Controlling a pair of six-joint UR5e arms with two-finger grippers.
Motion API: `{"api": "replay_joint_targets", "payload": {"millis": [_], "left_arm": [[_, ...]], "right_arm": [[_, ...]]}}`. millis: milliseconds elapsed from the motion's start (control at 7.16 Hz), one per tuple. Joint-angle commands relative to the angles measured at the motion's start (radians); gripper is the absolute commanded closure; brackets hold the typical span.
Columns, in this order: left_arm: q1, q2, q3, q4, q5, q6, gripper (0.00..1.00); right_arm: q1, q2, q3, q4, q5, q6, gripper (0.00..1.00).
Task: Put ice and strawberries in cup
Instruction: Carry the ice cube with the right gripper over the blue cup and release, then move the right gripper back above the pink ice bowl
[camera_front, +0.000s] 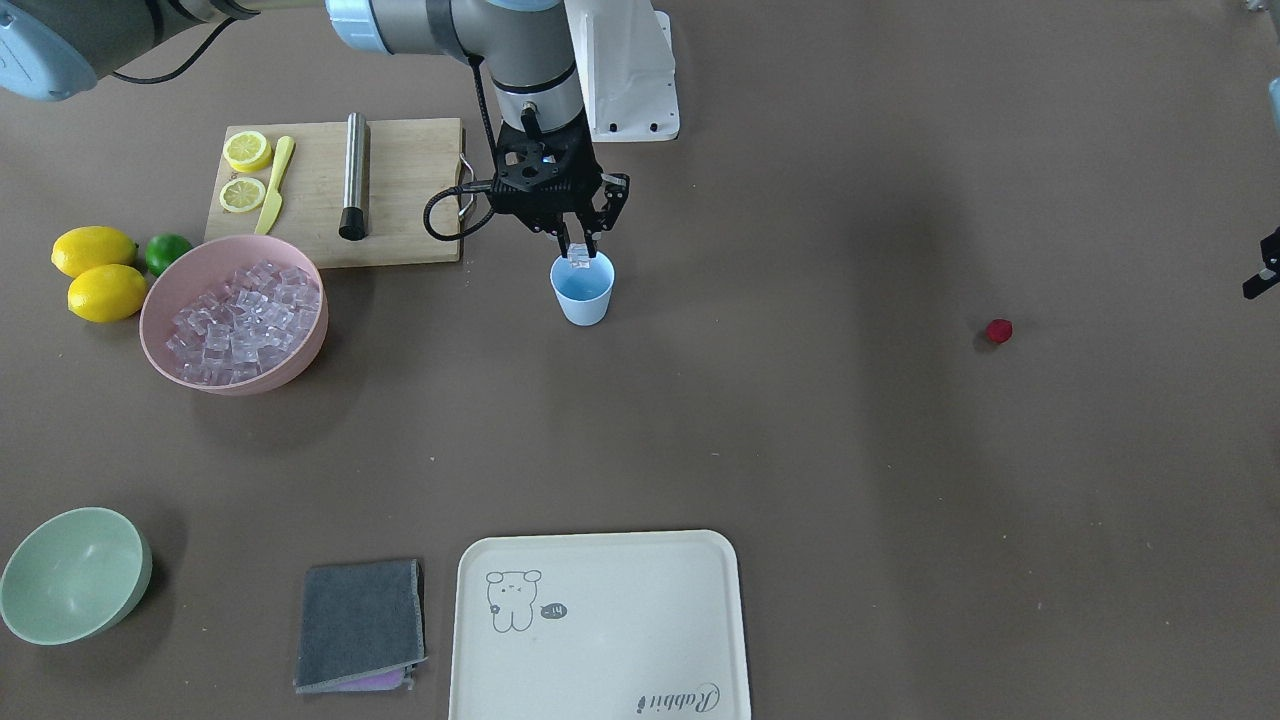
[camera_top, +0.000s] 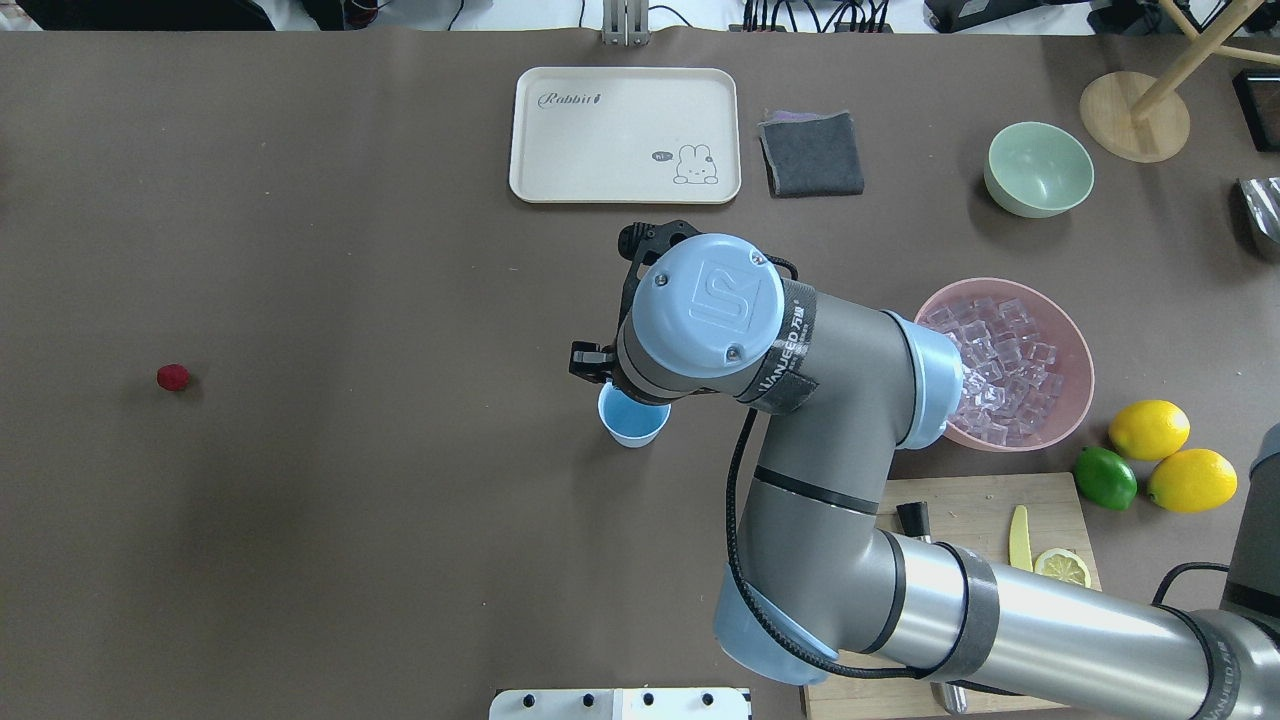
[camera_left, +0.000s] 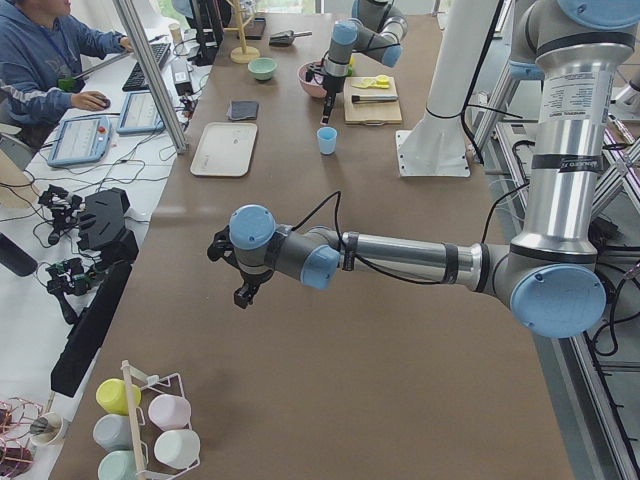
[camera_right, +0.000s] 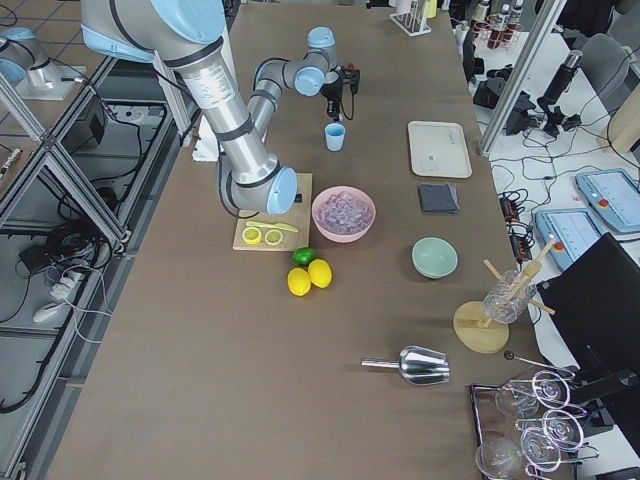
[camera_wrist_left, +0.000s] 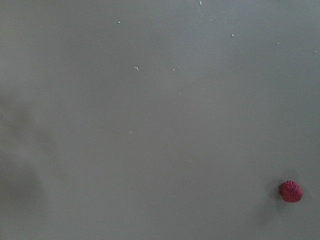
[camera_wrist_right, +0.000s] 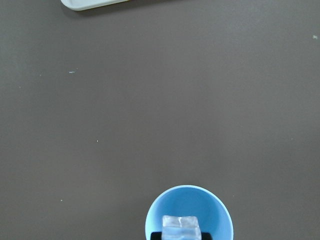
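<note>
Cup: we saw one light blue cup (camera_front: 583, 290) standing upright near the middle of the table.
Ice: one clear ice cube (camera_front: 578, 258) hung at the cup's mouth. The rest of the ice (camera_front: 245, 322), too many pieces to count, was heaped in one pink bowl (camera_front: 285, 378) at the cup's nine o'clock in the front-facing view.
Strawberry: one strawberry (camera_front: 999, 331) lay alone at the cup's three o'clock, well apart.
Others: we counted two lemons (camera_front: 93, 250), one lime (camera_front: 167, 252), one cutting board (camera_front: 410, 190), one green bowl (camera_front: 70, 575), one tray (camera_front: 600, 640) and one grey cloth (camera_front: 360, 625).
Surface: a plain brown table (camera_front: 800, 450).
Room: a seated operator (camera_left: 50, 50) worked at a side desk.
Right gripper: the right gripper (camera_front: 578, 250) pointed down over the cup, its fingers narrowly pinching the ice cube.
Left gripper: the left gripper (camera_left: 240, 280) hung over bare table, and it was wide open.
</note>
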Motion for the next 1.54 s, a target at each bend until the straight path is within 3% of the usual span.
{"api": "replay_joint_targets", "payload": {"millis": [0, 140, 419, 699, 978, 1118, 1397], "left_arm": [[0.000, 0.000, 0.001, 0.000, 0.000, 0.000, 0.02], [0.000, 0.000, -0.001, 0.000, 0.000, 0.000, 0.02], [0.000, -0.003, 0.001, 0.002, 0.000, 0.000, 0.02], [0.006, -0.004, 0.010, 0.002, 0.000, -0.002, 0.02], [0.006, -0.004, 0.011, -0.002, 0.002, 0.000, 0.02], [0.006, -0.003, 0.007, -0.002, 0.000, 0.000, 0.02], [0.006, -0.003, 0.004, -0.015, 0.000, 0.000, 0.02]], "right_arm": [[-0.007, 0.001, -0.004, 0.001, -0.014, 0.002, 0.63], [-0.013, -0.011, -0.001, -0.004, -0.064, 0.002, 0.01], [-0.021, -0.007, 0.008, -0.001, -0.071, -0.004, 0.00], [0.040, -0.089, 0.027, -0.047, -0.055, -0.020, 0.00], [0.175, -0.222, 0.086, -0.039, 0.018, -0.268, 0.01], [0.244, -0.284, 0.088, 0.012, 0.097, -0.344, 0.01], [0.319, -0.477, 0.074, 0.291, 0.193, -0.421, 0.01]]}}
